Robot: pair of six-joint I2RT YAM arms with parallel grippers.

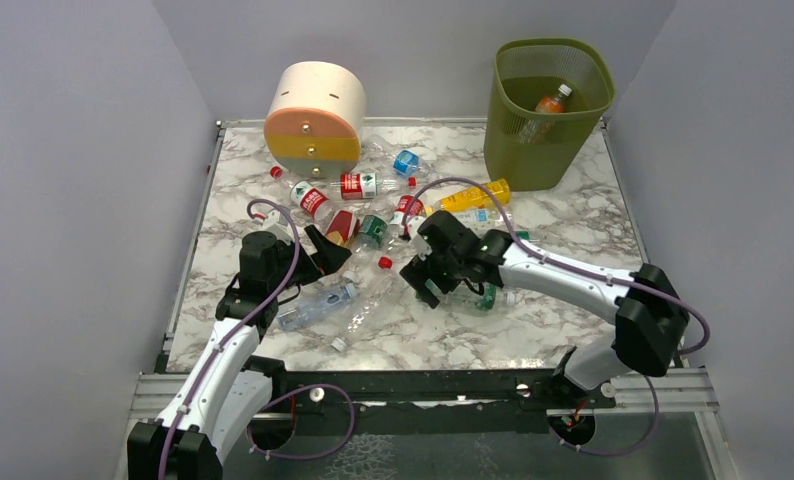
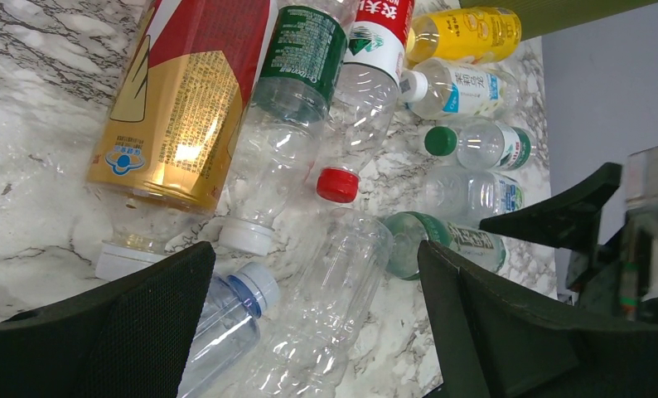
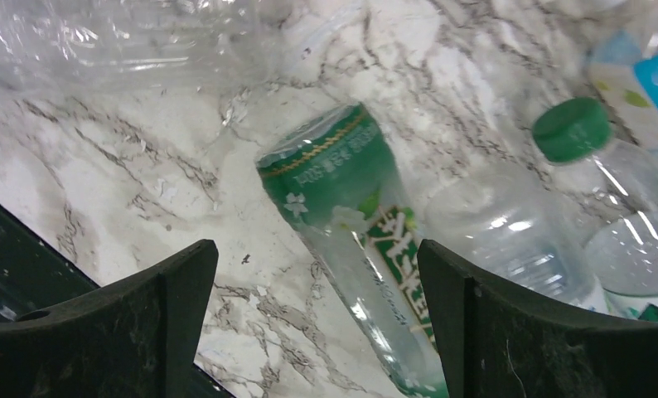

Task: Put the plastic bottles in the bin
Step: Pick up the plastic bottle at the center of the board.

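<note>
Several plastic bottles (image 1: 358, 185) lie scattered on the marble table, between the arms and the back. The olive-green mesh bin (image 1: 548, 110) stands at the back right with an orange bottle (image 1: 548, 104) inside. My left gripper (image 1: 325, 250) is open above a clear crushed bottle (image 2: 334, 307) and a blue-ringed, white-capped bottle (image 2: 226, 319); in its wrist view the gripper (image 2: 313, 249) holds nothing. My right gripper (image 1: 425, 282) is open low over a green-labelled bottle (image 3: 350, 215), which lies between its fingers (image 3: 317, 249) without being clamped.
A cream-orange-yellow round drawer box (image 1: 315, 115) stands at the back left. A red-gold bottle (image 2: 185, 91), a green-labelled one (image 2: 297, 75) and a yellow one (image 2: 466, 33) lie beyond the left gripper. A green-capped bottle (image 3: 570, 128) lies beside the right gripper. Grey walls enclose the table.
</note>
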